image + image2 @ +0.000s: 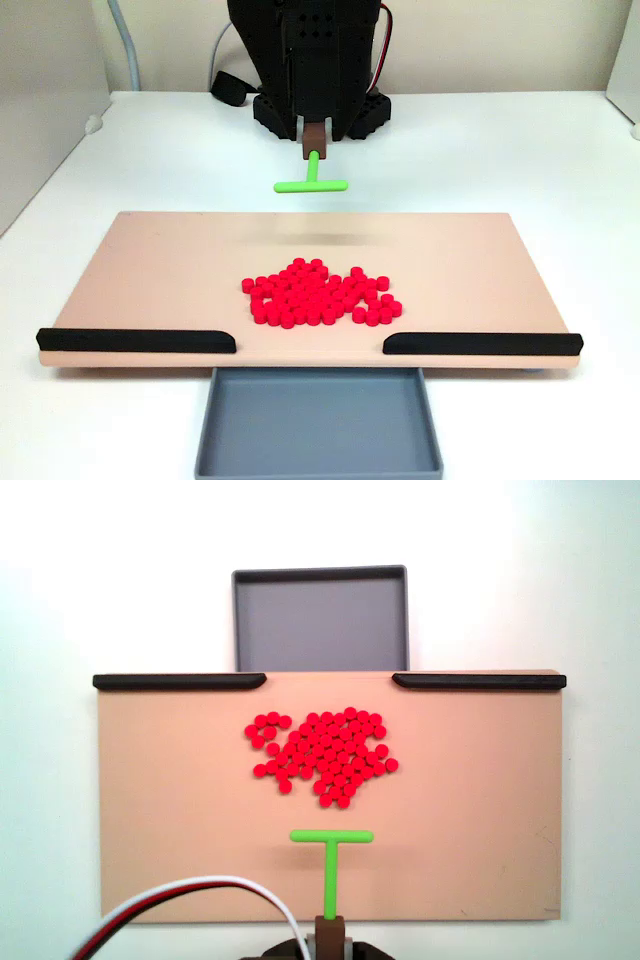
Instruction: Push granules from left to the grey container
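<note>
The granules (322, 752) sit in one loose red heap mid-board, squarely in line with the gap between the two black edge strips (180, 681), and the grey container (320, 620) waits empty just past that gap. Behind the heap hovers the green pusher (331, 837), clamped in the gripper (330, 928). Best now: bar low, square, one straight sweep through the gap.
</note>
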